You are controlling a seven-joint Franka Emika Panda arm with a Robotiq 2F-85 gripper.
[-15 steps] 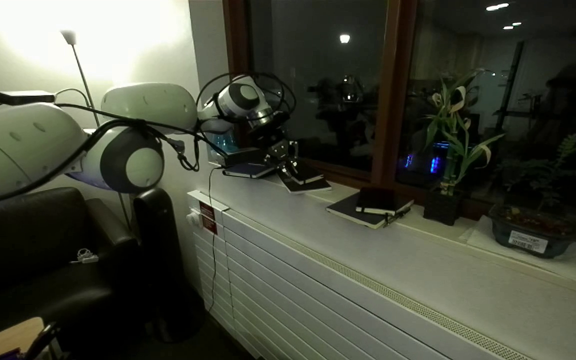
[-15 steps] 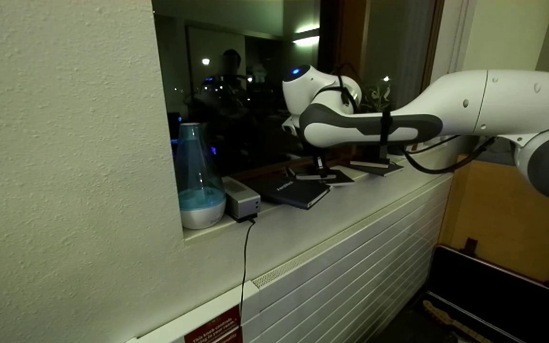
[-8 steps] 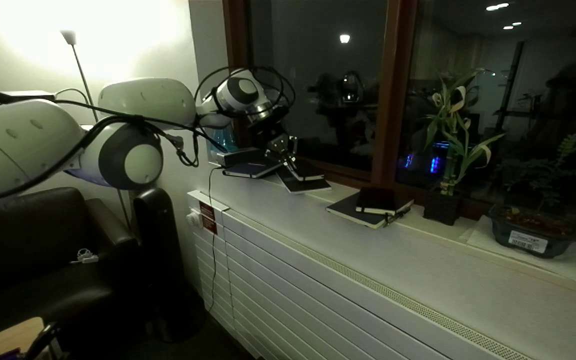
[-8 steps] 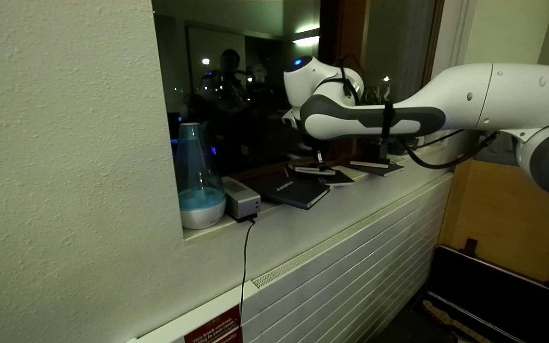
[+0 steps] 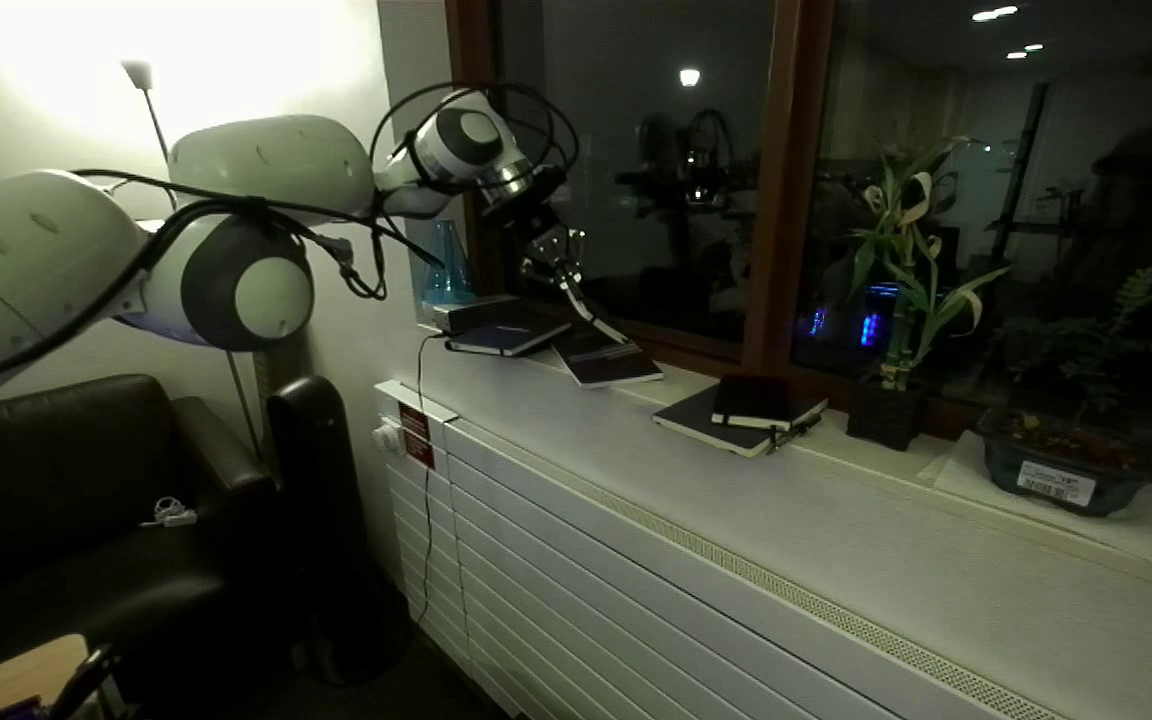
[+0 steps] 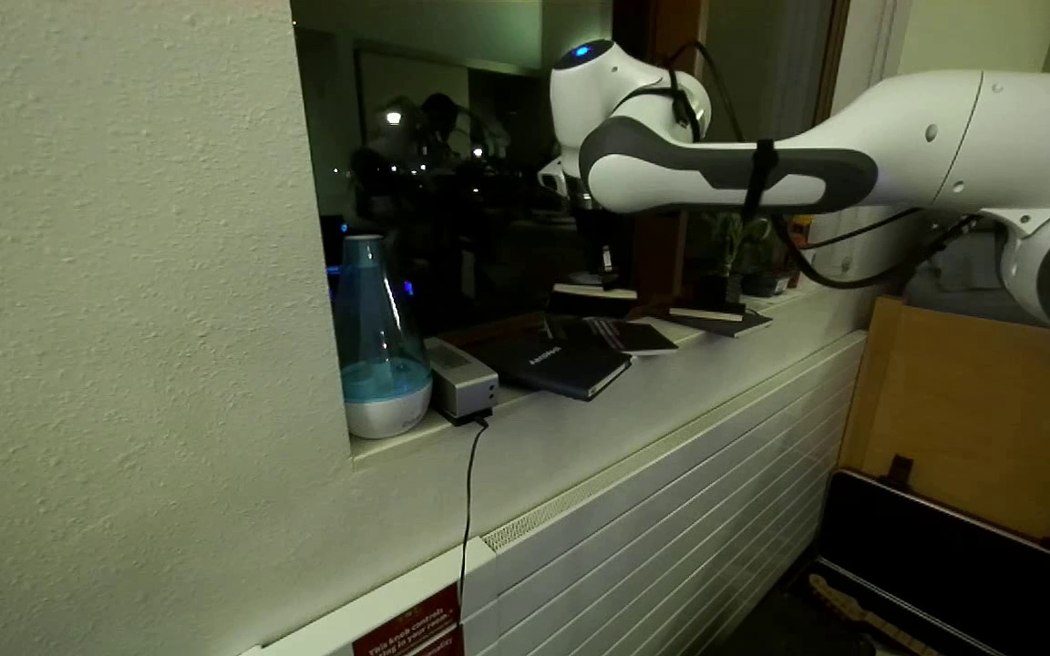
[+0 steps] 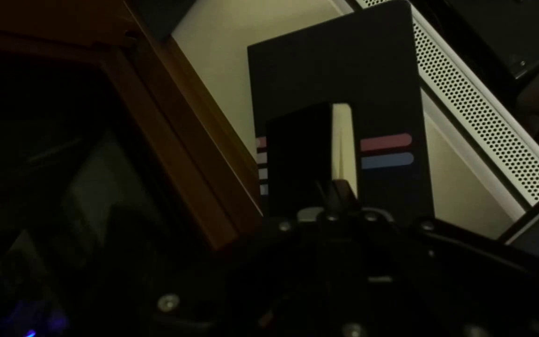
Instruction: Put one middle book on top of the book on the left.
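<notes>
My gripper (image 7: 337,192) is shut on a small black book (image 7: 300,154) with cream page edges. In both exterior views, the gripper (image 5: 568,285) (image 6: 607,264) holds this book (image 5: 598,318) (image 6: 593,302) tilted in the air by the window, above the middle of the sill. Below it lies a larger dark book (image 5: 604,362) (image 6: 625,337), which shows coloured stripes in the wrist view (image 7: 339,70). The left book (image 5: 504,337) (image 6: 566,366), dark blue with white lettering, lies flat beside it. The gripper covers the held book's near end in the wrist view.
A grey box (image 6: 463,378) and a blue humidifier (image 6: 384,364) stand left of the left book. A small black book (image 5: 751,402) on a dark notebook (image 5: 701,420) lies to the right, then potted plants (image 5: 881,415). The wooden window frame (image 7: 166,126) is close to the gripper.
The arm has risen. The small black book has come up off the larger middle book with the gripper and now hangs tilted above it. The other books have not moved.
</notes>
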